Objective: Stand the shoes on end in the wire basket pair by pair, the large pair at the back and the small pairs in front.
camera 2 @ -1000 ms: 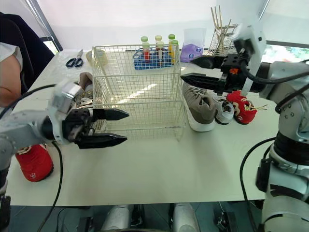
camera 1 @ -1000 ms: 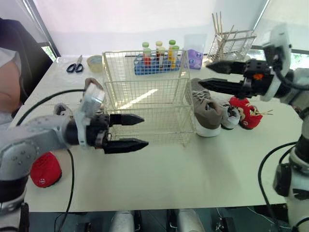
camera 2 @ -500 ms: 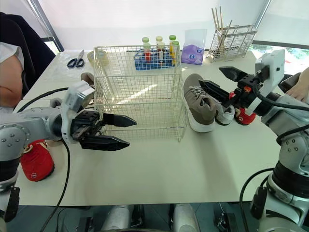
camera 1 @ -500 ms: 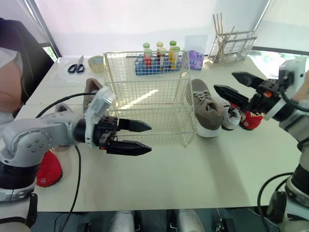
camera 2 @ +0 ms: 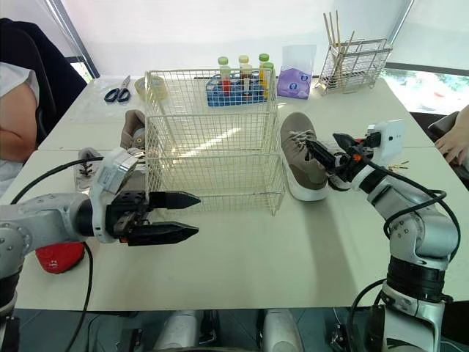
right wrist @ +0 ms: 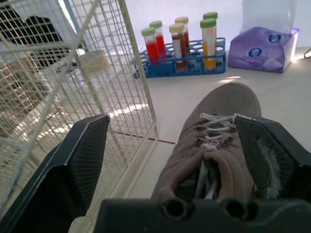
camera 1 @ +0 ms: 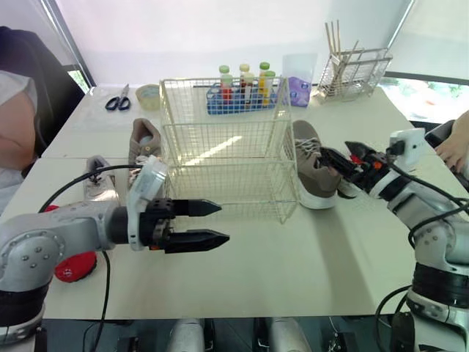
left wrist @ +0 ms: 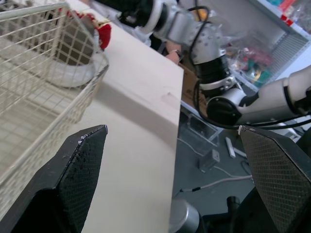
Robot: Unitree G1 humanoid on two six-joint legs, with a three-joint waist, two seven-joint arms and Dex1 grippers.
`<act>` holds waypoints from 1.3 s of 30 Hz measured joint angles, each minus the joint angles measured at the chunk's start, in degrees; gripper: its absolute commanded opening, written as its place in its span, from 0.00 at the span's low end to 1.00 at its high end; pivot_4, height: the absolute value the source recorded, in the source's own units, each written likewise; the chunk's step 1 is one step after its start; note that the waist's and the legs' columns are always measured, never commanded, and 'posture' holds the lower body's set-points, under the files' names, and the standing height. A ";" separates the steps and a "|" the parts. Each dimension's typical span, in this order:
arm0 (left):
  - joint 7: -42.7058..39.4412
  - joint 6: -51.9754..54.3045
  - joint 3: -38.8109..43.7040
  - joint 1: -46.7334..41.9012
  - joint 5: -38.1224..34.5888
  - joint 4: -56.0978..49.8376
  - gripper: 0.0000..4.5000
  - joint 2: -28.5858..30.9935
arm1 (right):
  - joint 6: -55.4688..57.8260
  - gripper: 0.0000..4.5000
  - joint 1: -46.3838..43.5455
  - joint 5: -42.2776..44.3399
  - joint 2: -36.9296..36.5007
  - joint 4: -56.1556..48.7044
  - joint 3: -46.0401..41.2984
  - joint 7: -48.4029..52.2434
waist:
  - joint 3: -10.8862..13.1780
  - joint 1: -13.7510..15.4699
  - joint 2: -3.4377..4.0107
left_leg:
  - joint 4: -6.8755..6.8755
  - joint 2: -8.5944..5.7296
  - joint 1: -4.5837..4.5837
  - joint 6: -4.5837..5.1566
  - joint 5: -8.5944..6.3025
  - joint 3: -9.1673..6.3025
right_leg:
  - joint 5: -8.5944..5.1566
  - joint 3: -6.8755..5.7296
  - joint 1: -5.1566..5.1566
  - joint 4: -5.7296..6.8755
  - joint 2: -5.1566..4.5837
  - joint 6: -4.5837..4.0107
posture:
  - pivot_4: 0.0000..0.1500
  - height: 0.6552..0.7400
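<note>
The empty wire basket (camera 1: 227, 147) stands mid-table. One large taupe shoe (camera 1: 311, 174) lies flat against its right side, and its mate (camera 1: 143, 139) lies to its left. My right gripper (camera 1: 331, 156) hovers open just over the right taupe shoe (right wrist: 214, 145), its fingers (right wrist: 82, 160) on either side of the laces and not touching them. A small grey shoe (camera 1: 349, 188) and a red one (left wrist: 103, 34) lie behind it, partly hidden. My left gripper (camera 1: 216, 223) is open and empty in front of the basket. Another small grey shoe (camera 1: 99, 187) and a red shoe (camera 1: 73, 265) lie at the left.
Behind the basket are a blue rack of tubes (camera 1: 242, 95), a purple tissue pack (camera 1: 298, 86), a wire utensil rack (camera 1: 352, 62), scissors (camera 1: 117, 99) and a tape roll (camera 1: 149, 94). A person (camera 1: 15, 125) sits at the left, and a hand (camera 1: 458, 147) rests at the right edge.
My right gripper dropped from high beside the basket's rim to low over the right taupe shoe, staying open. The left gripper shifted slightly and remains open.
</note>
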 measured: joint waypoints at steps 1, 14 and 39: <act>0.11 -0.19 -0.08 -0.82 0.02 -0.13 1.00 0.01 | -1.28 0.98 -0.20 -0.94 -0.24 1.52 1.02 0.10 | 0.00 -0.02 0.00 | 0.00 -0.02 0.00 0.00 0.00 0.01 | 0.00 0.00 -0.01 0.00 0.01 0.00 | 1.00 0.94; -2.62 -1.56 -0.83 -3.58 3.65 1.54 1.00 0.36 | -8.83 0.98 8.50 -6.66 1.40 1.59 7.10 -3.16 | 0.00 -0.26 0.00 | -0.04 -0.01 0.07 -0.04 0.01 0.02 | -0.02 -0.01 0.02 0.00 0.05 0.02 | 1.00 0.94; -3.62 -2.35 -2.60 -4.95 8.66 2.48 1.00 -1.14 | -14.44 0.05 1.21 -11.40 4.25 9.89 8.20 -10.04 | 0.02 -0.22 0.03 | -0.08 0.05 0.40 -0.04 -0.01 0.03 | -0.12 0.02 0.32 -0.05 -0.01 -0.15 | 1.00 0.94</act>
